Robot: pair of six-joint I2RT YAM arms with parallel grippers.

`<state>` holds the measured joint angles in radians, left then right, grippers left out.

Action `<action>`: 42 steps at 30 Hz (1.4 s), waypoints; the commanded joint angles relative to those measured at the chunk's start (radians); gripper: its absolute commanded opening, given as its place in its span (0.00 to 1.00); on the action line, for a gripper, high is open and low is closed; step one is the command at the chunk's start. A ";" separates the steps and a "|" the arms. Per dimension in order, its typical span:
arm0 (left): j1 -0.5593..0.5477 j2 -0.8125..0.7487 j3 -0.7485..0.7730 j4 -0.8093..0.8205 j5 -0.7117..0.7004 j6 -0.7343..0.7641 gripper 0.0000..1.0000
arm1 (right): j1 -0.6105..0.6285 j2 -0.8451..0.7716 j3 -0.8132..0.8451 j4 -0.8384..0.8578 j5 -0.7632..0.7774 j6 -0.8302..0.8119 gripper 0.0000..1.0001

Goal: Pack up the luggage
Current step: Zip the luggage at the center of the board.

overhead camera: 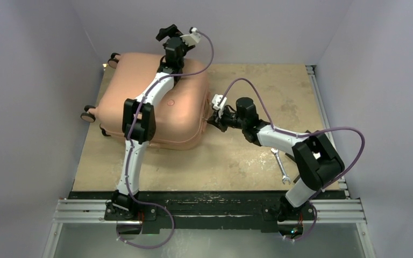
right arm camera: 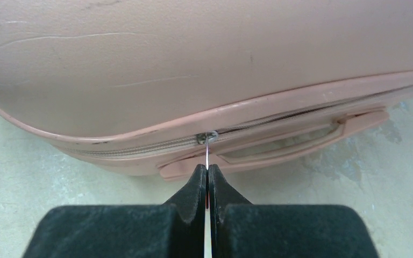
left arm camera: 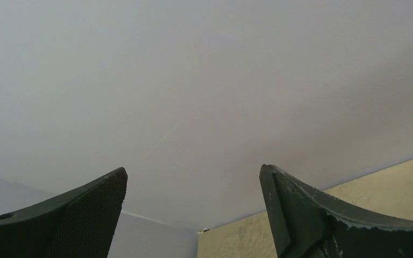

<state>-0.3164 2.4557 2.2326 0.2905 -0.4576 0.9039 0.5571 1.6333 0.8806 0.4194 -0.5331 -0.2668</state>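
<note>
Right wrist view: the right jaws are pressed fully together on the thin metal zipper pull, which runs straight ahead from their tips to the slider on the luggage. The salmon-pink shell fills everything in front of and above these jaws, with its lid seam and zipper line crossing just beyond the tips. The shell's moulded side handle lies ahead and to the right of the jaws, below the zipper. Pale table shows to either side.

In the top external view, the luggage lies flat on the table, its lid down. The right jaws meet the middle of its near-right edge, and its small dark wheels are at the end farthest from them. A metal wrench lies on the table well behind the right jaws, beside that arm's elbow.

The left jaws are raised above the far edge of the luggage, standing wide apart and holding nothing. In the left wrist view, their two dark fingers frame only the plain wall ahead, with a corner of the table below and to the right.
</note>
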 commanded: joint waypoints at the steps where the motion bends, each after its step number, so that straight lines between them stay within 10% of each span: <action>1: -0.010 -0.025 -0.015 -0.260 0.135 0.040 0.91 | -0.019 -0.065 0.002 -0.020 0.145 0.021 0.00; 17: -0.050 -0.172 -0.299 -0.470 0.354 0.037 0.71 | -0.148 0.114 0.197 0.096 0.486 0.032 0.00; 29: -0.085 -0.247 -0.370 -0.508 0.414 -0.021 0.70 | -0.194 0.362 0.565 -0.055 0.386 0.028 0.00; 35: -0.073 -0.293 -0.239 -0.488 0.132 -0.209 0.98 | -0.224 0.384 0.584 -0.055 0.379 0.043 0.00; 42: 0.037 -0.519 -0.152 -0.625 -0.151 -0.464 0.99 | -0.238 0.367 0.540 -0.020 0.351 0.059 0.00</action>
<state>-0.3199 2.1567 2.0438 -0.1612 -0.4385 0.6491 0.3923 2.0243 1.4094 0.2687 -0.3061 -0.2070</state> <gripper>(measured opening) 0.992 0.007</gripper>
